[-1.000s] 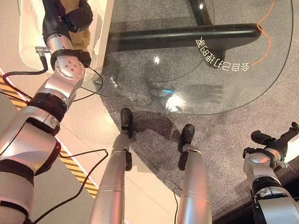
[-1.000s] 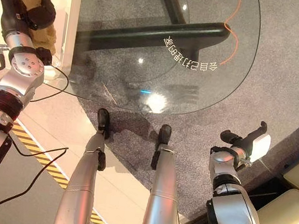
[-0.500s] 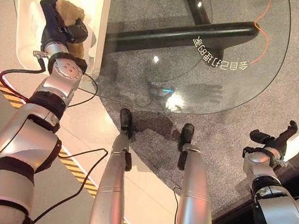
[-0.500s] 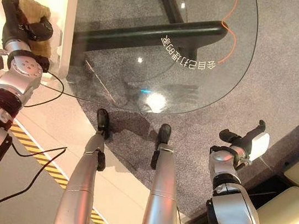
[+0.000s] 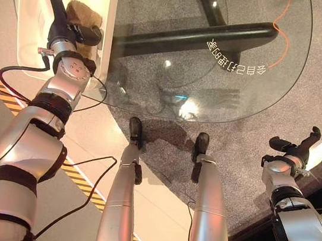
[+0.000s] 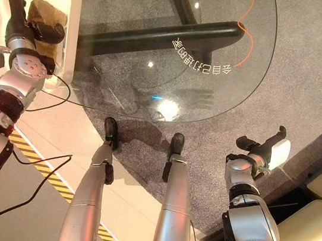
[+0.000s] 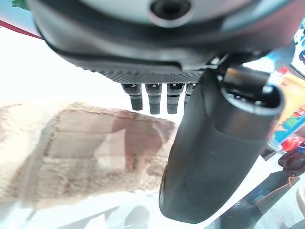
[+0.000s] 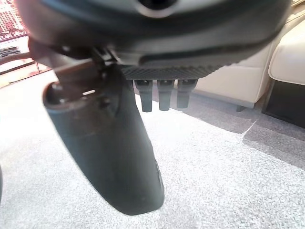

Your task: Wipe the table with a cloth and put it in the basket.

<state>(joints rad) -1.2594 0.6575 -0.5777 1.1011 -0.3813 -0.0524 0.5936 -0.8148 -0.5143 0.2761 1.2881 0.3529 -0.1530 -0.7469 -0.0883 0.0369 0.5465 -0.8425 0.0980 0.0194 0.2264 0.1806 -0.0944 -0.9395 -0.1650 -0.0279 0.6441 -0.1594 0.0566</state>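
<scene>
Where the left robot hand [image 5: 64, 20] hangs over the white basket [image 5: 27, 48], its fingers are straightened out and its thumb stands apart, gripping nothing. The tan cloth [image 5: 83, 15] lies inside the basket just beside that thumb, and in the left wrist view the cloth [image 7: 71, 157] spreads flat on the basket's white floor past the fingertips. The basket sits at the left edge of the round glass worktop [image 5: 243, 90]. The right robot hand [image 6: 262, 149] hangs well apart from the worktop over the grey carpet [image 6: 311, 76], fingers relaxed and empty.
</scene>
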